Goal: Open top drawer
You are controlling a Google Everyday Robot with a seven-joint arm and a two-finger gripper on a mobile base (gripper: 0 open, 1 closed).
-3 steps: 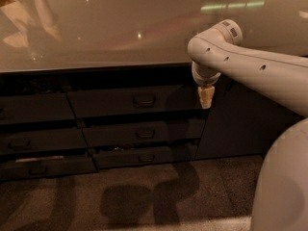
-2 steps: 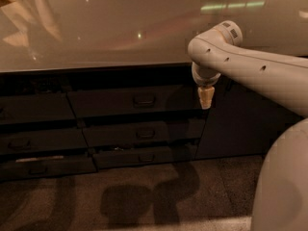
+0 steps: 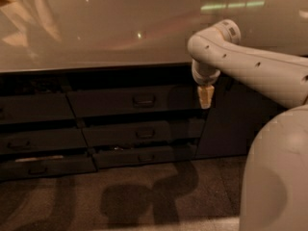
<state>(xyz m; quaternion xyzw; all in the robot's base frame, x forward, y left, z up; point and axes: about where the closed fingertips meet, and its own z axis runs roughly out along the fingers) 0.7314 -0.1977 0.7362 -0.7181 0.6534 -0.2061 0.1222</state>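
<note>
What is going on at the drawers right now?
The robot's gripper hangs pointing down in front of the right end of the top drawer. It sits to the right of the drawer's handle, not on it. The drawer looks shut, so the pull has not yet begun.

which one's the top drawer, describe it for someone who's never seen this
Below the long pale countertop runs a bank of dark drawers. The top drawer is the uppermost front in the stack next to the hanging end effector, taller than the two shallower fronts beneath it.
</note>
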